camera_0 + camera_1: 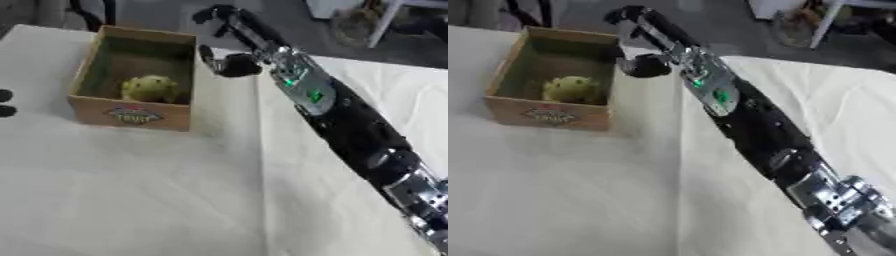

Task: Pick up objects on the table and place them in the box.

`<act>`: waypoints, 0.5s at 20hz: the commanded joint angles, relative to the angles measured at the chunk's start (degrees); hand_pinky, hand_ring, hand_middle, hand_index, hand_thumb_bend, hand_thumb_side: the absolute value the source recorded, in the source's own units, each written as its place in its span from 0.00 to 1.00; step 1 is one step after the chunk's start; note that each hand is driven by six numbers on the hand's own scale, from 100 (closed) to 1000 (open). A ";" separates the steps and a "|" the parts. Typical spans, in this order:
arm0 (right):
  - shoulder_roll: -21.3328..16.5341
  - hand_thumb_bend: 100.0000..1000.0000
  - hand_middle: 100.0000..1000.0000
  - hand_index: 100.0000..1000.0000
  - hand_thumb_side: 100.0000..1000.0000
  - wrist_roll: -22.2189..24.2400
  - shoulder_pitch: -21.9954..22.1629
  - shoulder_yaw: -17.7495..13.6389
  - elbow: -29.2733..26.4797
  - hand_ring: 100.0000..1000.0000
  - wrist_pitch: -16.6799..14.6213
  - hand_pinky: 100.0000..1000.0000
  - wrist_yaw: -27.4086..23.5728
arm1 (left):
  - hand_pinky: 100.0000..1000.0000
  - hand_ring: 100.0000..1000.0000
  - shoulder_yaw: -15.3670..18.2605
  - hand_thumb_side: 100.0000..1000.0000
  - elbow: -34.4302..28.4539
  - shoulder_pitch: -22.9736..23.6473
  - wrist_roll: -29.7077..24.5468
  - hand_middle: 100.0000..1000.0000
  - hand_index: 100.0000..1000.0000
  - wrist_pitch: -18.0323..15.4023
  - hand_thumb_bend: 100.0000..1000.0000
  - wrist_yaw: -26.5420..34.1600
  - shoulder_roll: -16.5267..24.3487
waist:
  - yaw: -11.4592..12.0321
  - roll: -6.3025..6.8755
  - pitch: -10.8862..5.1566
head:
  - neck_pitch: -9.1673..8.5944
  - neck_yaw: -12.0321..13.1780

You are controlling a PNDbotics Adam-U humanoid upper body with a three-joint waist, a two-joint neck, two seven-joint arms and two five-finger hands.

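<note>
Here the right arm [350,125], black with silver joints and small green lights on the forearm, enters from the lower right corner and runs diagonally up across the table [131,200], which is covered in a pale cloth. Farther along, a cardboard box [133,116] stands open on the left half of the table, a coloured label on its near wall. Inside it, on the floor toward the near wall, lies a yellow-green rounded object [150,88]. Beyond and just right of the box's far right corner sits the right hand [229,30], raised above the table edge; its fingers look curled, with the thumb pointing left toward the box, and nothing can be seen held in it. Two dark rounded shapes [5,102] show at the left edge; what they are cannot be told
</note>
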 commanded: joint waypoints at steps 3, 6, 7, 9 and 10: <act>-1.23 0.00 0.71 0.81 0.08 -0.36 2.45 -2.20 -9.00 0.88 2.45 0.64 -10.11 | 0.72 0.73 1.38 0.47 -0.06 1.07 1.16 0.61 0.74 -0.37 0.27 -0.81 1.15 | -3.56 1.21 -1.65 | 0.90 3.02; -0.43 0.00 0.70 0.81 0.10 -0.50 4.58 -3.02 -12.21 0.88 3.75 0.63 -13.06 | 0.72 0.73 1.92 0.47 0.36 2.00 1.76 0.61 0.74 -0.45 0.27 -1.20 1.04 | -6.24 1.74 -1.98 | 1.36 4.61; -0.01 0.00 0.68 0.80 0.11 -0.72 5.49 -3.40 -13.07 0.87 4.10 0.63 -13.86 | 0.73 0.74 2.05 0.47 0.52 2.32 1.90 0.61 0.74 -0.45 0.27 -1.30 0.91 | -7.33 1.98 -2.03 | 1.43 5.18; 0.66 0.00 0.67 0.80 0.16 -1.23 7.25 -4.02 -14.72 0.86 4.73 0.62 -15.39 | 0.73 0.74 2.26 0.48 0.79 2.85 2.11 0.61 0.74 -0.51 0.27 -1.49 0.73 | -9.04 2.32 -2.08 | 1.57 6.02; 0.96 0.00 0.67 0.80 0.19 -1.50 8.08 -4.30 -15.48 0.85 5.00 0.62 -16.05 | 0.73 0.74 2.35 0.48 0.92 3.09 2.19 0.61 0.74 -0.53 0.27 -1.60 0.64 | -9.79 2.46 -2.11 | 1.65 6.30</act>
